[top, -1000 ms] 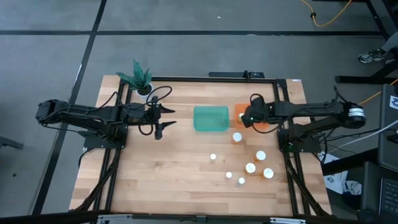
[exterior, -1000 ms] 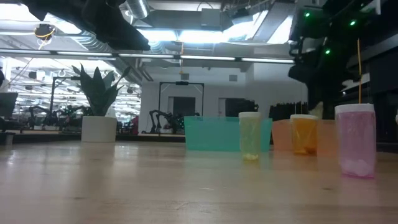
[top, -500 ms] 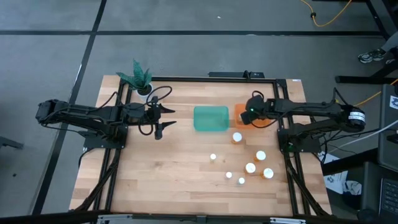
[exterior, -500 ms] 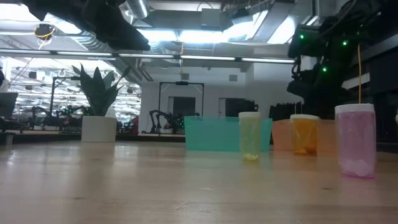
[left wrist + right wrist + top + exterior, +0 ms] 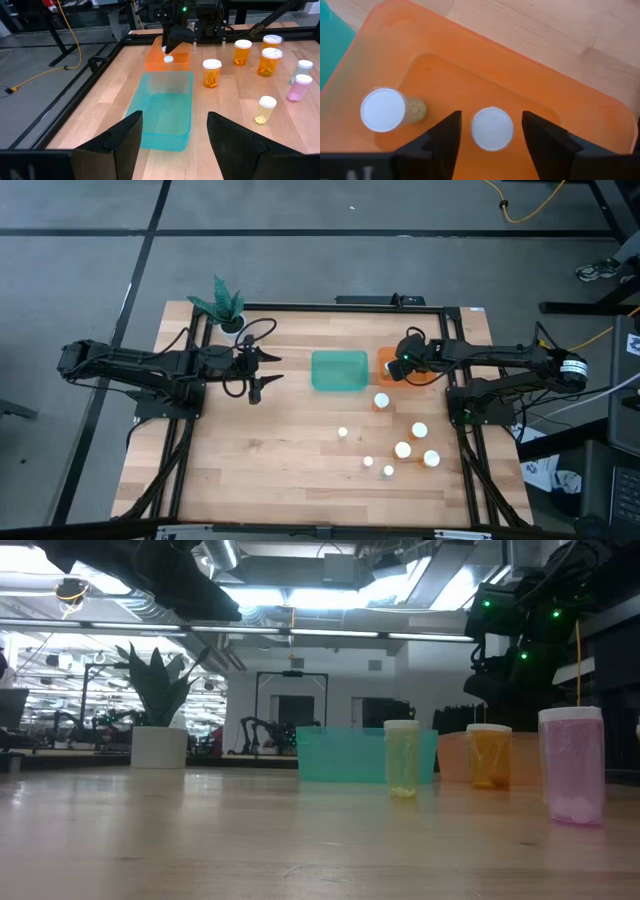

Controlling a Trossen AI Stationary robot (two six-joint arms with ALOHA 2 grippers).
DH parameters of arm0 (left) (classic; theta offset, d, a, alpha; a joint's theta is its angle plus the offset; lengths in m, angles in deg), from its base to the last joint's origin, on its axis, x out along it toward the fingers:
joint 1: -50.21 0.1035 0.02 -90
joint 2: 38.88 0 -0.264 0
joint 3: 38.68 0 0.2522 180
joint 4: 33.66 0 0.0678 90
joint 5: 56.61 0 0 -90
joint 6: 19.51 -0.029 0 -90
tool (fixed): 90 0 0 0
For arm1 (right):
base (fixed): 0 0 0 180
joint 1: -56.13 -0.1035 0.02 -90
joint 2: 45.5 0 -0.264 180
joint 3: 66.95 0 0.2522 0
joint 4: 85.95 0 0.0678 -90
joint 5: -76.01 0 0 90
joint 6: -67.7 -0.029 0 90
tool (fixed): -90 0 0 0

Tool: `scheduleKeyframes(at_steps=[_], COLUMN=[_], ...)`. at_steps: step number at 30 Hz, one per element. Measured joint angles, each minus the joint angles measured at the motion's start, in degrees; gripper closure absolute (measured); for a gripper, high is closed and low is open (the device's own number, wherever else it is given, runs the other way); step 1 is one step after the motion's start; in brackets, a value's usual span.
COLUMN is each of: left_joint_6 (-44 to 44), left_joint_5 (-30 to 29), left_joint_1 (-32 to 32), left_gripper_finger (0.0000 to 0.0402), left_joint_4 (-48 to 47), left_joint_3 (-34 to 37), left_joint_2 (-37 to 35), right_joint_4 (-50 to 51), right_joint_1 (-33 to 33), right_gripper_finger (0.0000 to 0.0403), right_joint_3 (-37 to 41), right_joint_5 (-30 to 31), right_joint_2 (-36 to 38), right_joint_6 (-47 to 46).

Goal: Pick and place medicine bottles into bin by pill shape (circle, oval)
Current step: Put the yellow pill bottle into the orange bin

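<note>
**Right gripper over orange bin, fingers spread**

The right gripper (image 5: 490,145) hangs above the orange bin (image 5: 470,65) at right of centre in the high view, released, fingers either side of a white-capped bottle (image 5: 492,129) standing inside. A second bottle (image 5: 382,110) stands beside it. Seven bottles (image 5: 403,449) remain lower right on the table (image 5: 260,470). The left gripper (image 5: 170,137) waits open, facing the teal bin (image 5: 162,112).

Pale striped-wood tabletop (image 5: 260,460); teal bin (image 5: 339,370) and orange bin (image 5: 485,95); amber medicine bottles (image 5: 212,73) with white caps; one pink bottle (image 5: 571,766); green plant (image 5: 219,302) in a white pot.
</note>
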Motion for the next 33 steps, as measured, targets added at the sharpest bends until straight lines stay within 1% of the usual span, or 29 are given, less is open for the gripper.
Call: scheduleKeyframes(at_steps=[5,11,15,18,21,25,27,29,33], left_joint_6=[0.0,0.0,0.0,0.0,0.0,0.0,0.0,0.0,0.0], left_joint_5=[0.0,0.0,0.0,0.0,0.0,0.0,0.0,0.0,0.0], left_joint_1=[0.0,0.0,0.0,0.0,0.0,0.0,0.0,0.0,0.0], left_gripper_finger=[0.0188,0.0188,0.0188,0.0188,0.0188,0.0188,0.0188,0.0188,0.0188], left_joint_4=[0.0,0.0,0.0,0.0,0.0,0.0,0.0,0.0,0.0], left_joint_3=[0.0,0.0,0.0,0.0,0.0,0.0,0.0,0.0,0.0], left_joint_2=[0.0,0.0,0.0,0.0,0.0,0.0,0.0,0.0,0.0], right_joint_4=[0.1,0.2,-0.4,-3.5,-11.1,-22.0,-24.5,-25.0,-25.6], right_joint_1=[0.0,-0.3,-3.3,-7.0,-11.3,-16.3,-18.7,-21.1,-25.2], right_gripper_finger=[0.0177,0.0184,0.0192,0.0197,0.0199,0.0199,0.0199,0.0199,0.0199], right_joint_3=[-0.8,-7.0,-11.9,-15.0,-15.8,-14.9,-14.3,-14.1,-13.9], right_joint_5=[0.2,0.1,0.0,-1.1,-5.5,-16.7,-21.3,-23.3,-22.8], right_joint_2=[0.0,0.0,0.0,0.1,0.1,0.1,0.0,-0.4,-4.2], right_joint_6=[0.1,4.7,9.7,14.8,21.4,29.0,31.5,33.3,35.9])
